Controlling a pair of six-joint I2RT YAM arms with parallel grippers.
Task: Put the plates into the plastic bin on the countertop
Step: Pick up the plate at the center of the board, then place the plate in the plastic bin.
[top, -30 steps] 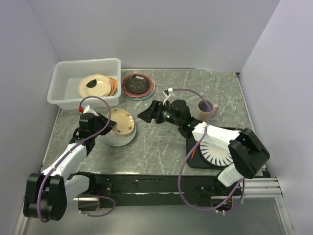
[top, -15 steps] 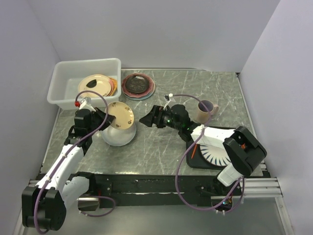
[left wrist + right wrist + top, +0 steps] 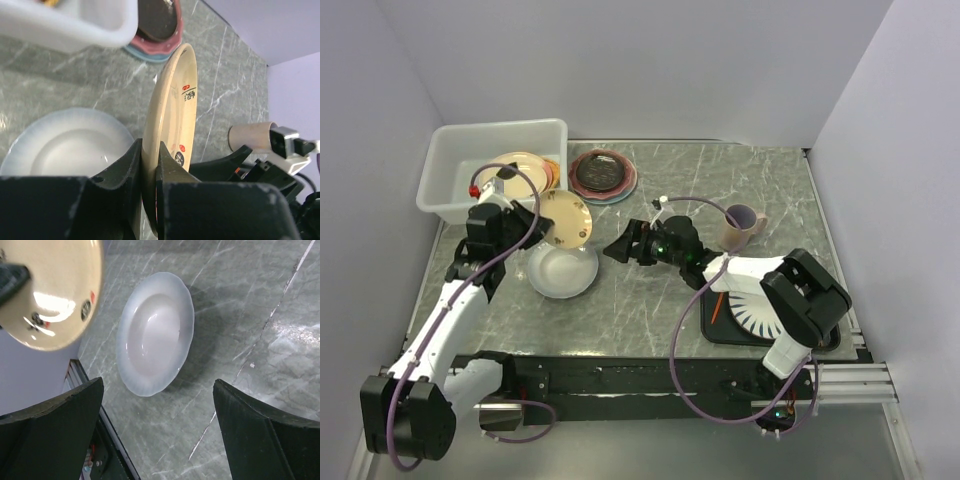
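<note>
Grey-green countertop (image 3: pixel 660 290): left gripper (image 3: pixel 150 162) clamps the tilted tan-gold plate (image 3: pixel 181 100), red stamps and illegible black script; right gripper (image 3: pixel 617 247) gapes empty.

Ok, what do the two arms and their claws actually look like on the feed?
The left arm and right arm both have white links, bulky black joints and a looping purple cable. The left claw and right claw are matte black with two broad fingers each. A small red tab sits by the left wrist.
</note>
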